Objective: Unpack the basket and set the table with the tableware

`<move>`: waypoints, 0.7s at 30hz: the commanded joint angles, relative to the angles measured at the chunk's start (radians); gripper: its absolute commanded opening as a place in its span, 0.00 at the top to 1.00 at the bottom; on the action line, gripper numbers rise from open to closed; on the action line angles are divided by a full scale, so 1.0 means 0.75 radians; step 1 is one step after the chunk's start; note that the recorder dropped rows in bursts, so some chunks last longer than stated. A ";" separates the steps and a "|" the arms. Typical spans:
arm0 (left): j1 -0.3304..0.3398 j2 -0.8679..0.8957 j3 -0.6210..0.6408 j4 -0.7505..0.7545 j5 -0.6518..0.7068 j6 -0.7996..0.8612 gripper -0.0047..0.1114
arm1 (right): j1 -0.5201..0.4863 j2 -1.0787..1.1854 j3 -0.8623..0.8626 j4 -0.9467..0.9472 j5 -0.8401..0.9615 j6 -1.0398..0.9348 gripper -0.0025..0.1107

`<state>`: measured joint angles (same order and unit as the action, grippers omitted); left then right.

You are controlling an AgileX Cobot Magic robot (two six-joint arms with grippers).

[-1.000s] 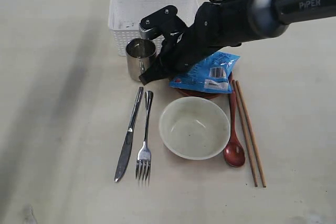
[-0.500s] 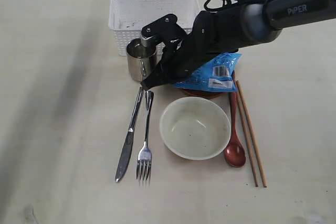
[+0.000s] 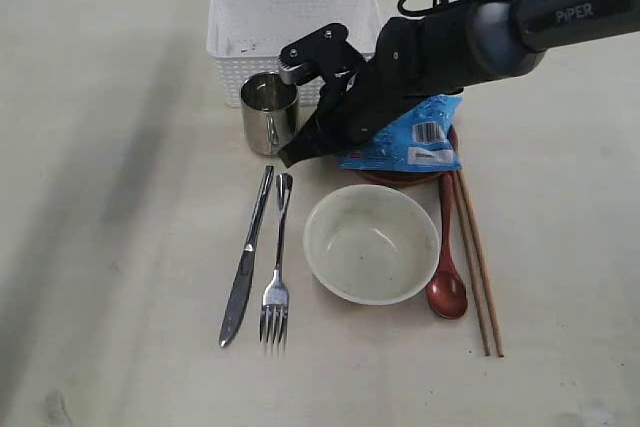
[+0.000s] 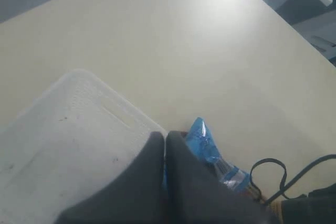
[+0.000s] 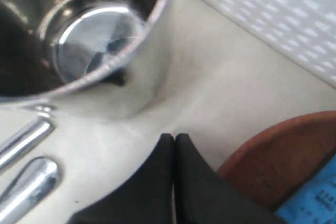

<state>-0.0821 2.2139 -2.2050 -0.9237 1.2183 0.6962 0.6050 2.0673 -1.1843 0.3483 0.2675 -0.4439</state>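
Observation:
The white basket (image 3: 290, 17) stands empty at the back of the table (image 3: 120, 197). In front of it are the steel mug (image 3: 268, 112), knife (image 3: 247, 257), fork (image 3: 276, 267), cream bowl (image 3: 370, 242), red-brown spoon (image 3: 445, 272) and chopsticks (image 3: 477, 262). The small plate (image 3: 395, 176) lies under the blue snack bag (image 3: 412, 137). My right gripper (image 3: 290, 157) is shut on nothing, low over the table between mug (image 5: 79, 30) and plate (image 5: 283, 156). My left gripper (image 4: 165, 139) is shut on nothing, above the basket (image 4: 68, 135) and bag (image 4: 207, 145).
The right arm (image 3: 450, 37) reaches across from the right, over the snack bag and the basket's front corner. Knife handle (image 5: 23, 137) and fork handle (image 5: 29, 182) lie close beside the right gripper. Bare tabletop spreads to the left and front.
The right gripper dipped toward the knife and fork handles, then drew back a little to the right. The snack bag and plate slid slightly right; the chopsticks shifted a bit.

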 commanded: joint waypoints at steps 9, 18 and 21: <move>0.000 -0.014 0.000 -0.007 0.004 0.009 0.95 | -0.087 -0.019 -0.001 -0.046 0.058 0.013 0.98; 0.006 -0.017 0.000 0.024 0.004 0.014 0.96 | -0.090 -0.289 -0.001 -0.094 0.237 0.013 0.98; 0.008 -0.032 0.000 0.080 0.004 -0.021 0.96 | -0.124 -0.418 -0.001 -0.124 0.362 0.058 0.98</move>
<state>-0.0821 2.2117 -2.2050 -0.8931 1.2183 0.6962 0.5397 1.8315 -1.1843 0.2889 0.4567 -0.4331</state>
